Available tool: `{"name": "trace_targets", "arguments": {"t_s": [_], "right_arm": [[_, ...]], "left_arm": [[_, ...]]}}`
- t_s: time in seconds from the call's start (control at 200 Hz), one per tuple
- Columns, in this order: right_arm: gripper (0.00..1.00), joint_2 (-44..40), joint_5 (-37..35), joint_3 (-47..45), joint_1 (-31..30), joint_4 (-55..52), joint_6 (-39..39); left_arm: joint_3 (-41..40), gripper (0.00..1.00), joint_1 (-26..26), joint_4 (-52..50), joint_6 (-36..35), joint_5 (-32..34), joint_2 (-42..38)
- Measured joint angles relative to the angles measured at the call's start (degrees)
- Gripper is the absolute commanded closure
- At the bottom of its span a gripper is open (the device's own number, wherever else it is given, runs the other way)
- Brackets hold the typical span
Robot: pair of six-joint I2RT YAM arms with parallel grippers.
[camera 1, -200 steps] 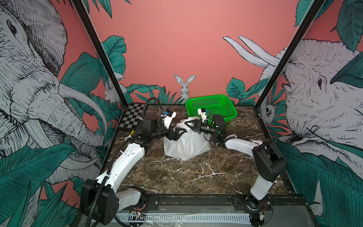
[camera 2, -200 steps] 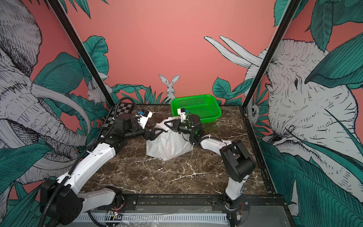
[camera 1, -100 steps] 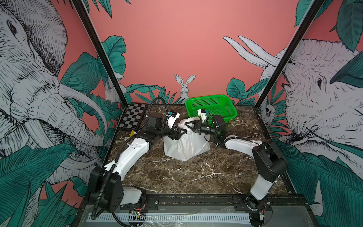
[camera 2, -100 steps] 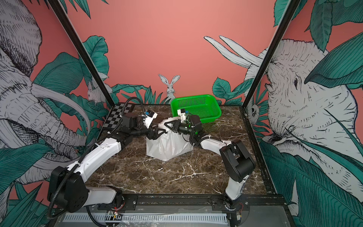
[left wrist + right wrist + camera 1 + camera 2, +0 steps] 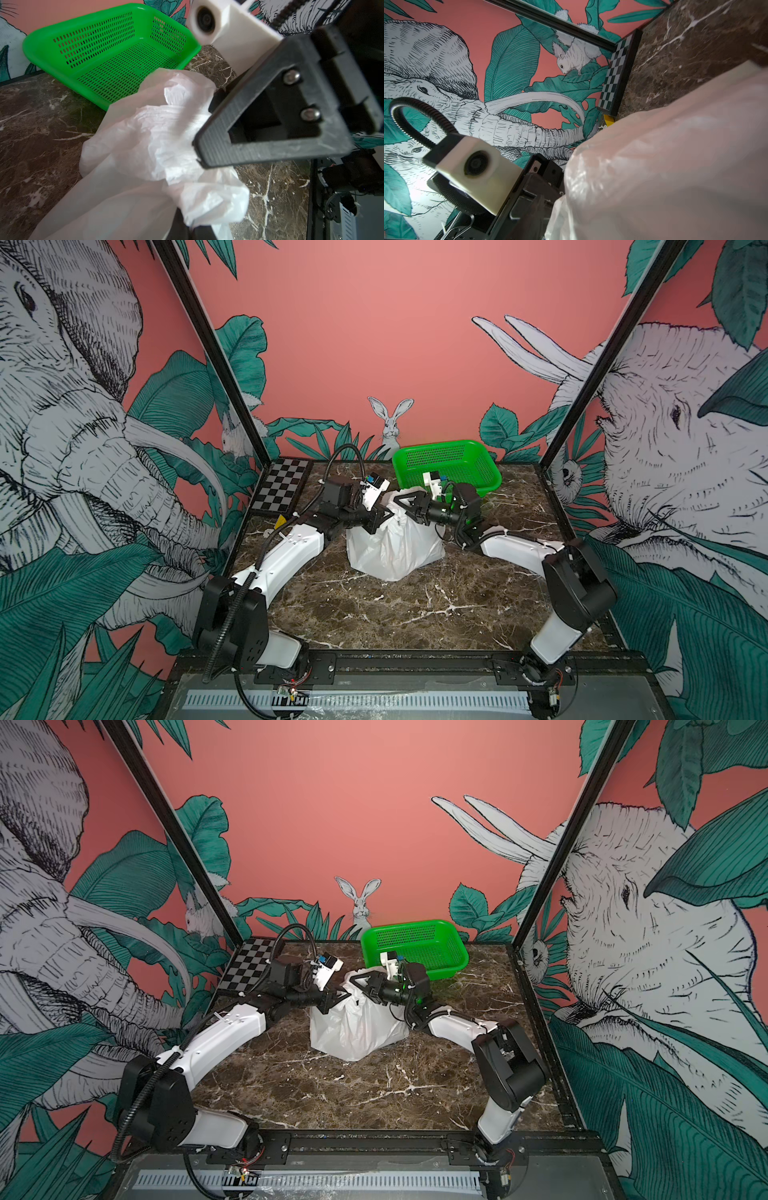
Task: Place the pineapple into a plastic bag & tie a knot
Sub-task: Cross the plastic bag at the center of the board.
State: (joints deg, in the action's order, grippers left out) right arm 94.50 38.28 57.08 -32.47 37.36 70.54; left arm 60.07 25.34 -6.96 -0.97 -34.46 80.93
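The white plastic bag (image 5: 395, 547) (image 5: 357, 1027) stands bulging on the middle of the marble table, with its top bunched between both grippers. My left gripper (image 5: 384, 516) (image 5: 337, 999) reaches in from the left and is shut on a crumpled fold of the bag's top (image 5: 207, 199). My right gripper (image 5: 400, 504) (image 5: 358, 982) faces it at the bag's top; its jaws stand apart, and one black finger (image 5: 218, 145) lies against the plastic. In the right wrist view the bag (image 5: 675, 155) covers that gripper's jaws. The pineapple is hidden. I cannot make out the knot.
A green perforated basket (image 5: 446, 460) (image 5: 415, 940) (image 5: 104, 52) sits empty at the back, just behind the right gripper. A checkerboard plate (image 5: 282, 489) (image 5: 249, 965) leans at the back left corner. Black frame posts and printed walls close in the table.
My left gripper has moved right to the bag's top and shut on the plastic. My right gripper, shut before, now has its jaws apart.
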Motion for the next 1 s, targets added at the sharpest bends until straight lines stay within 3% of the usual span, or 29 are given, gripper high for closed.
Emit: {"name": "trace_targets", "arguments": {"t_s": [0.265,0.395,0.62,1.0], "right_arm": [[0.41,-17.51,-7.8,-2.6,0.02,-17.25,1.57],[0.4,-21.77,-10.12,-1.29,-0.15,-26.51,4.59],[0.33,-21.81,-13.0,-0.11,-3.56,-34.58,11.08],[0.33,-16.63,-14.38,4.9,-8.11,-34.12,14.23]], "left_arm": [[-0.68,1.0,4.31,-0.04,-0.31,10.51,-4.5],[-1.46,1.0,6.93,-0.07,-0.61,16.13,-6.99],[-2.64,1.0,9.16,-0.11,-0.74,22.01,-9.16],[-2.86,1.0,11.58,-0.48,-0.74,24.11,-9.31]]}}
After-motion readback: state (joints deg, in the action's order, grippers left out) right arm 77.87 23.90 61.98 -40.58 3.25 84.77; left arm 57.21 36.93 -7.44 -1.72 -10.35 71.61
